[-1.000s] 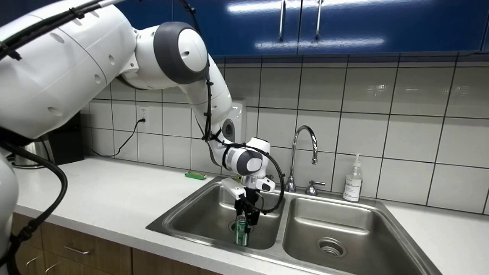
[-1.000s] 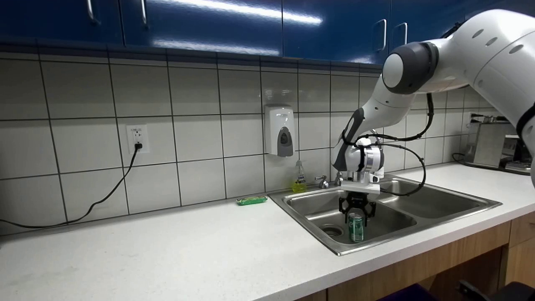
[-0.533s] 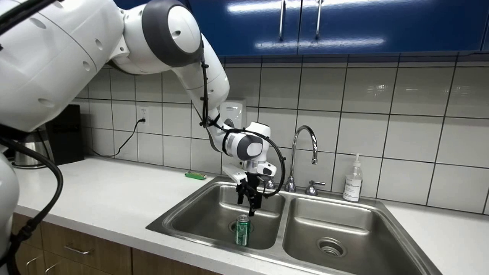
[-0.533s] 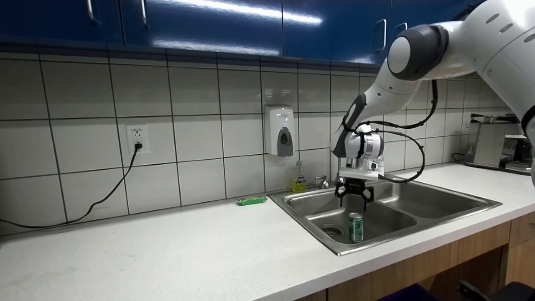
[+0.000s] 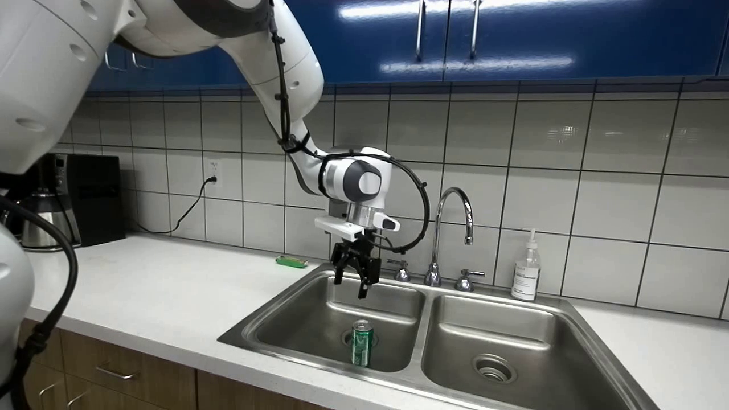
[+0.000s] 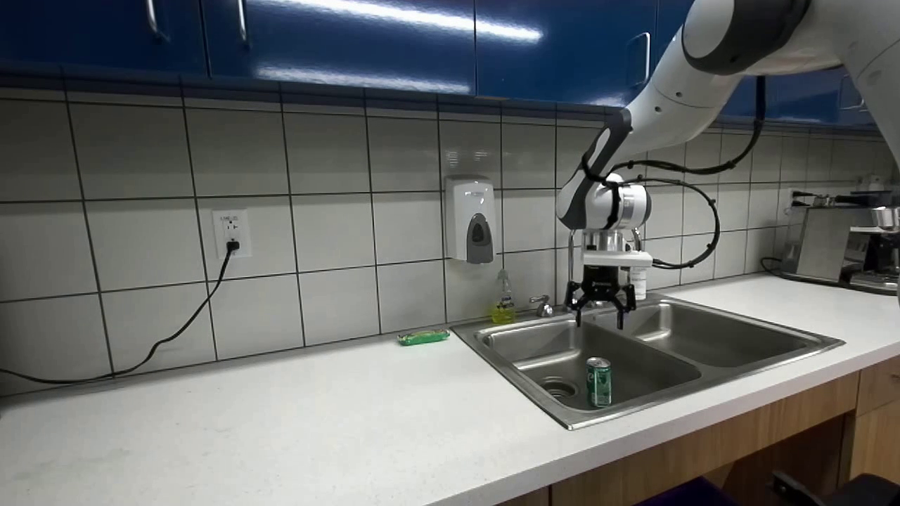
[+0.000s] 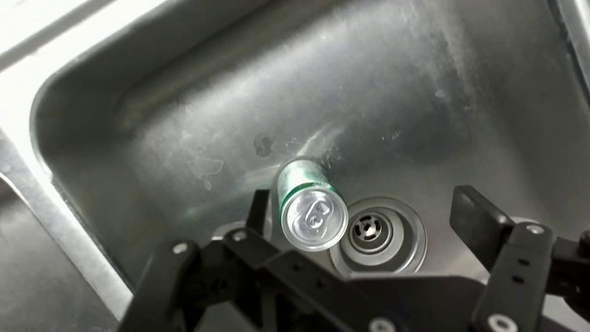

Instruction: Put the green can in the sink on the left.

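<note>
- In both exterior views I have the green can (image 6: 599,383) standing upright on the floor of the left basin (image 5: 296,330) of the sink (image 5: 233,336), on the side toward the front edge of the bench (image 5: 188,290).
- In the wrist view I look down on its lid and ring tab; the drain (image 7: 380,235) sits just beside it, on the side toward the back edge.
- My fingers (image 7: 479,226) are spread wide, tips down, hanging above the left basin and apart from the can.
- The white arm (image 5: 296,74) that carries them arches high over the bench.
- The right basin (image 5: 529,356) shares a divider with the left one; the faucet (image 5: 437,239) rises from the rim behind them, close to the back edge.
- A green packet (image 6: 424,337) lies on the bench by the back edge, near the back left corner of the sink.
- A spray bottle (image 6: 503,302) of yellow liquid stands near that same corner.
- A clear pump bottle (image 5: 525,270) stands by the back edge, behind the right basin.
- Along the back edge, a black appliance (image 5: 94,199) at left, a steel machine (image 6: 815,246) at right.
</note>
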Robot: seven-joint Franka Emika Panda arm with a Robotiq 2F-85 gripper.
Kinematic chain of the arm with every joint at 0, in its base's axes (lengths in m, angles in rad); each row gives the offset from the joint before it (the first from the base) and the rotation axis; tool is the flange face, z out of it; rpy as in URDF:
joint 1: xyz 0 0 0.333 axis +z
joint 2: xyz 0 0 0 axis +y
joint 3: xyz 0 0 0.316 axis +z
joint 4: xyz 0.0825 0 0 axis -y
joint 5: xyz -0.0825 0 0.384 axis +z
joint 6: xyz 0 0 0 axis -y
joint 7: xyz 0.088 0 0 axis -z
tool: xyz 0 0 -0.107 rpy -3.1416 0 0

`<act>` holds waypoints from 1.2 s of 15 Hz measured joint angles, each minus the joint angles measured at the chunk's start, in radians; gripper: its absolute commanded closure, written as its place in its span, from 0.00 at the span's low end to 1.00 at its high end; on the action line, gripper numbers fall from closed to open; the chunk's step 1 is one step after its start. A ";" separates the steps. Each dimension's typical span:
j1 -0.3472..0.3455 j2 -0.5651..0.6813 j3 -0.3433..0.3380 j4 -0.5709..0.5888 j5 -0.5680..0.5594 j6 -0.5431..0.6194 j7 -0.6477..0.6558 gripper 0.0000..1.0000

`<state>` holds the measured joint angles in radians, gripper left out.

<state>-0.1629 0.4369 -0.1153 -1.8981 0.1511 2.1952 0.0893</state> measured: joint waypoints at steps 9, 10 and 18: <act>0.124 -0.281 0.034 -0.300 -0.070 -0.058 -0.009 0.00; 0.133 -0.313 0.041 -0.337 -0.070 -0.059 -0.009 0.00; 0.161 -0.554 0.078 -0.566 -0.067 -0.073 0.006 0.00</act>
<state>-0.0024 -0.1170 -0.0373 -2.4645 0.0837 2.1220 0.0954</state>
